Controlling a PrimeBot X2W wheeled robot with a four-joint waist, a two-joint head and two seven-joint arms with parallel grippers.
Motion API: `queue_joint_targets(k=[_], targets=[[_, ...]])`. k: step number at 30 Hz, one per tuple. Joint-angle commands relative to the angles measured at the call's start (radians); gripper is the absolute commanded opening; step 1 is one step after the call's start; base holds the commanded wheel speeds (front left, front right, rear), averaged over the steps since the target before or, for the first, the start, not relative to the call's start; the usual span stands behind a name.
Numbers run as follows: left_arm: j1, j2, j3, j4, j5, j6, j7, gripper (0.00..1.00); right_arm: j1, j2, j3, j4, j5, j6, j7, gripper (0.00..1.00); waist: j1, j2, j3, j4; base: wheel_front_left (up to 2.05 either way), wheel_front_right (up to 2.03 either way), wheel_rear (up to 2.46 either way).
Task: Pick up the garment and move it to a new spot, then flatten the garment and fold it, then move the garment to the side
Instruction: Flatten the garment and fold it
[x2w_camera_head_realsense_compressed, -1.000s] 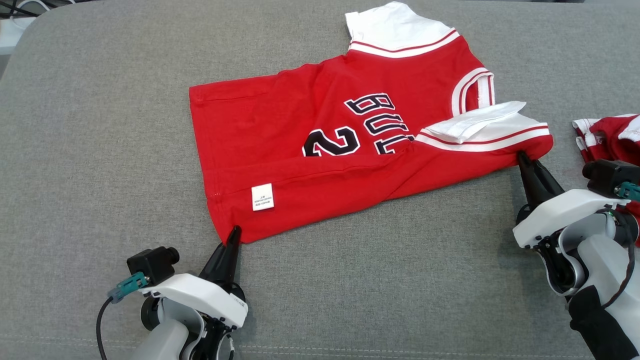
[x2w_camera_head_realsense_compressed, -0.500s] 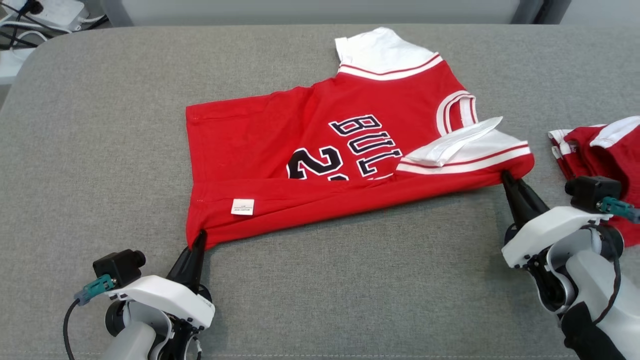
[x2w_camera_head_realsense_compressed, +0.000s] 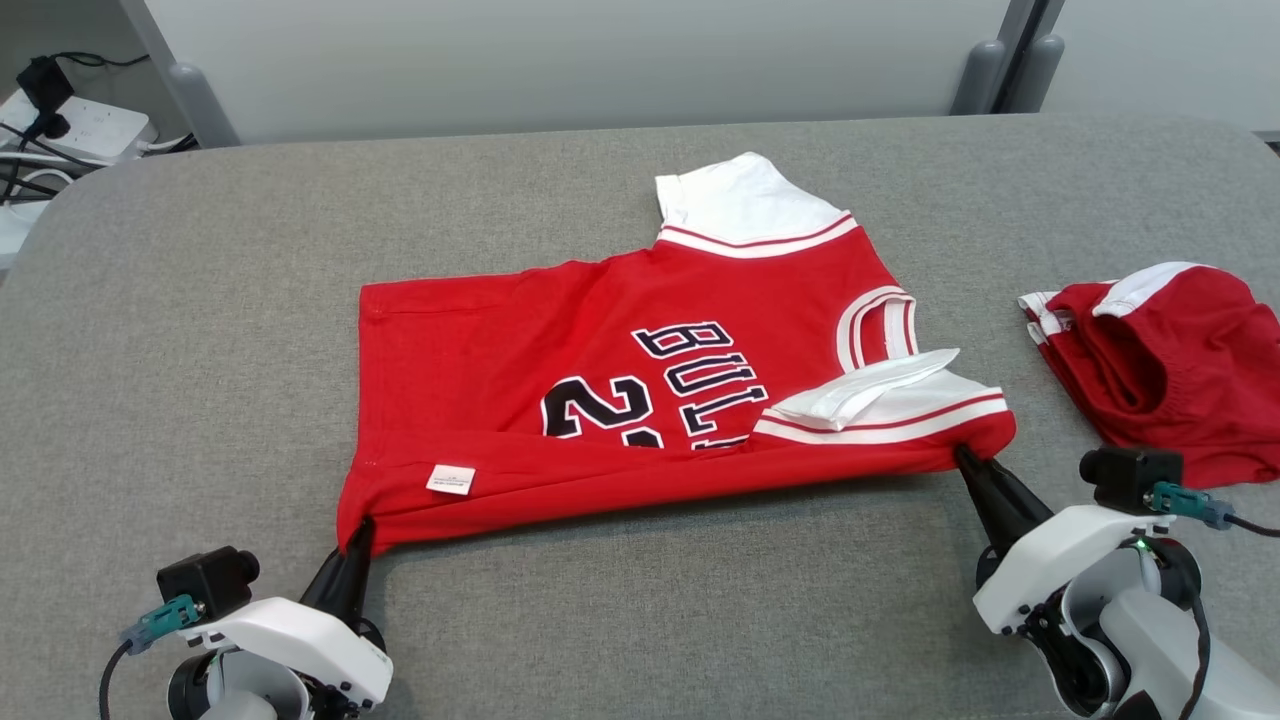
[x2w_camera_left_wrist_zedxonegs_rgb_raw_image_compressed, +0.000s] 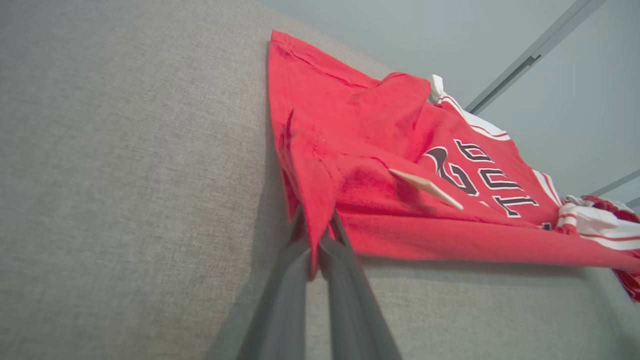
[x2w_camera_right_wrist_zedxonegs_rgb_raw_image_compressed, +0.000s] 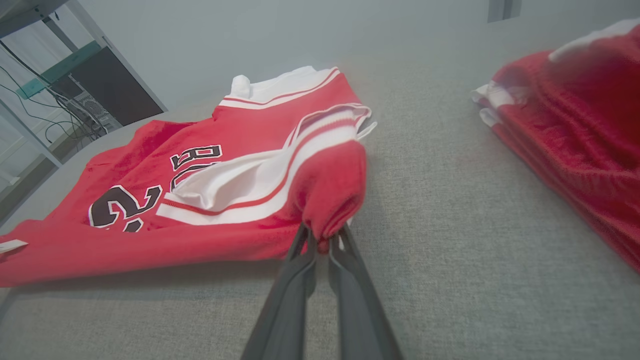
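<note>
Red jersey mid-fold, by the look of it; near edge pinched at both ends.
Lies on grey table; left gripper clamps hem corner, right gripper clamps shoulder corner; risk: thin pinch slips, or uneven carry skews the fold.

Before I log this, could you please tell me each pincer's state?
Left pincer: closed on the red jersey, hem corner.
Right pincer: closed on the red jersey, shoulder corner.

— Left arm?
— The left gripper is sitting low at lower left, fingers pointing up the head view, jaws clamping a garment corner.
— Right arm?
— The right gripper is sitting at lower right, fingers slanting up-left, jaws pinching the garment's shoulder edge.
</note>
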Motion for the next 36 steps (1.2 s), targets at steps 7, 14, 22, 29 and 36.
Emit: queue_joint_targets(k=[7,14,22,29,36], targets=[[0.000,0.049,0.035,0.007,0.002,0.000,-0.006,0.00,0.050,-0.032,0.038,-0.023,0.041,0.000,-0.006,0.00,0.0000,0.0000,-0.013,0.002,0.00,0.00,0.00],[-0.003,0.031,0.027,0.040,0.020,0.000,-0.006,0.61,0.050,-0.020,0.063,0.015,0.054,0.000,-0.006,1.00,0.0000,0.0000,-0.006,0.004,0.00,0.00,0.00],[-0.018,0.015,0.090,0.057,0.105,0.001,-0.006,1.00,0.020,-0.019,0.014,0.051,0.026,0.000,-0.006,1.00,0.0000,0.0000,0.003,0.017,0.00,0.00,0.00],[0.015,-0.023,0.223,-0.004,0.279,0.014,-0.006,1.00,0.025,-0.020,-0.104,0.032,-0.052,0.000,-0.006,1.00,0.0000,0.0000,-0.012,0.028,0.00,0.00,0.00],[0.027,-0.066,0.297,-0.037,0.401,0.006,-0.006,1.00,0.031,-0.009,-0.194,-0.018,-0.137,0.000,-0.006,1.00,0.0000,0.0000,-0.028,0.026,0.00,0.00,0.00]])
